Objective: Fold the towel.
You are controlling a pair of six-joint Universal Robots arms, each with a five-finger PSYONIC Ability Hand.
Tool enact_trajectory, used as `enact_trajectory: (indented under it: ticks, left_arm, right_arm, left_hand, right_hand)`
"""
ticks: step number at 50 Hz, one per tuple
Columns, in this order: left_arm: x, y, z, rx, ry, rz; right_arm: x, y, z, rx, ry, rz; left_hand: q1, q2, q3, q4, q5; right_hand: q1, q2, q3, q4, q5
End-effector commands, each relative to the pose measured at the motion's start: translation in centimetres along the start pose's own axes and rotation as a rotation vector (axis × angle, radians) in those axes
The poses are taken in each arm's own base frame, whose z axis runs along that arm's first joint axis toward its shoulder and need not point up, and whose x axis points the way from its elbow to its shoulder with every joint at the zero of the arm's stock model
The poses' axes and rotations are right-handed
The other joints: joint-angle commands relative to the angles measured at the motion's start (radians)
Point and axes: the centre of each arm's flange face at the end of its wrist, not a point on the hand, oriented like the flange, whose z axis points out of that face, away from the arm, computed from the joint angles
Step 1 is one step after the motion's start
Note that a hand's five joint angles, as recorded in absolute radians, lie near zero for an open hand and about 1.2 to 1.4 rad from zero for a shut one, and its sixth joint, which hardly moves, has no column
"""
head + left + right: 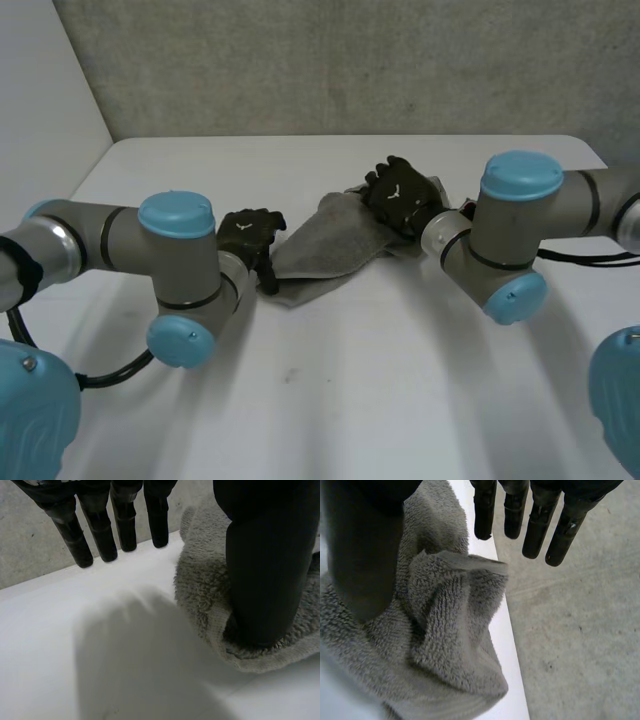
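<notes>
A grey towel lies crumpled and partly bunched on the white table, between the two hands. My left hand is at the towel's left end. In its wrist view the thumb presses down on the towel's hem, while the straight fingers hover over bare table. My right hand sits on the towel's far right end. There its thumb rests on the cloth and its fingers reach out straight past a raised fold of towel. Neither hand pinches the cloth.
A grey concrete wall rises behind the table's far edge, close beyond the right hand's fingertips. A pale side wall stands at the left. Both arms angle inward over the near part of the table.
</notes>
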Motion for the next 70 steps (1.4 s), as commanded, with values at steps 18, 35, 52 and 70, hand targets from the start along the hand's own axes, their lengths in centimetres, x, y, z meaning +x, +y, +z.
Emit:
enact_trajectory:
  ticks: [18,35,52,70]
  left_arm:
    - [-0.1,-6.4,-1.7,0.159,-0.01,-0.01]
    - [-4.1,-20.5,-16.9,0.522,-0.1,-0.033]
    - [-3.5,-12.1,-13.6,0.244,-0.067,-0.02]
    - [-3.4,-8.7,-9.6,0.195,-0.07,-0.021]
  right_arm:
    - [7.4,-2.2,-1.2,0.089,0.201,0.11]
    - [19.7,-3.1,-14.4,-0.182,0.262,0.796]
    - [17.1,1.3,-7.6,-0.217,0.205,0.747]
    - [12.9,3.1,-0.7,-0.228,0.411,0.594]
  left_hand:
    - [0.989,0.988,0.989,0.989,0.989]
    - [0.989,0.988,0.989,0.989,0.989]
    - [0.989,0.988,0.989,0.989,0.989]
    - [0.989,0.988,0.989,0.989,0.989]
  right_hand:
    - [1.051,1.069,1.055,1.058,1.04]
    - [1.051,1.069,1.055,1.058,1.04]
    - [1.051,1.069,1.055,1.058,1.04]
    - [-0.17,-0.153,-0.167,-0.163,-0.181]
